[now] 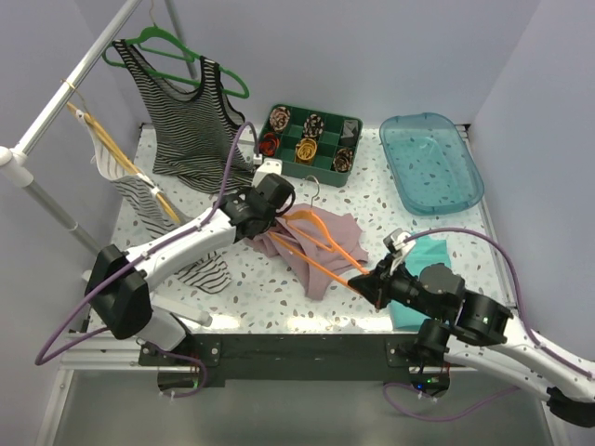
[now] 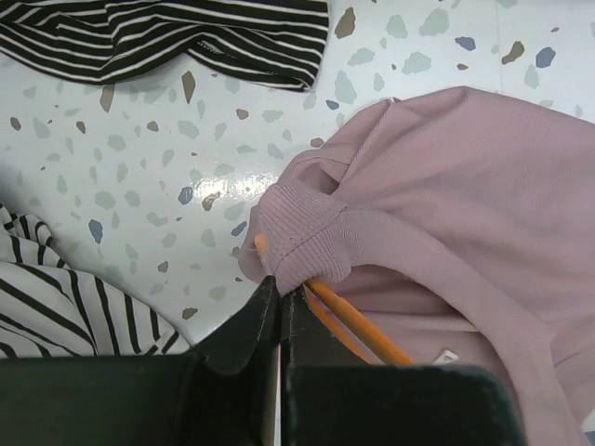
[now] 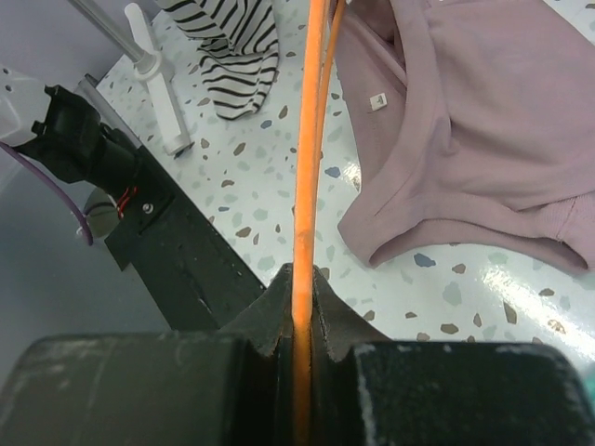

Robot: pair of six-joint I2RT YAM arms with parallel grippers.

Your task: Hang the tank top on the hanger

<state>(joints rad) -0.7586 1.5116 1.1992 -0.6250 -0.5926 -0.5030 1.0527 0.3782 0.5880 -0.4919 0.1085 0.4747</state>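
Observation:
The dusty-pink tank top (image 1: 321,243) lies crumpled on the speckled table's middle, with the thin orange hanger (image 1: 316,255) threaded through it. My left gripper (image 1: 253,220) is shut on the top's ribbed strap edge (image 2: 302,246), and an orange hanger bar (image 2: 358,325) runs just beside my fingers. My right gripper (image 1: 372,282) is shut on the hanger's near end; in the right wrist view the orange bar (image 3: 305,167) runs straight up out of my jaws, past the pink fabric (image 3: 465,130).
A striped tank top on a green hanger (image 1: 181,107) hangs from the rail at back left. More striped cloth (image 1: 200,274) lies at the left. A green tray of rolled items (image 1: 311,139) is at the back middle; a clear teal bin (image 1: 432,163) and a teal cloth (image 1: 428,255) are to the right.

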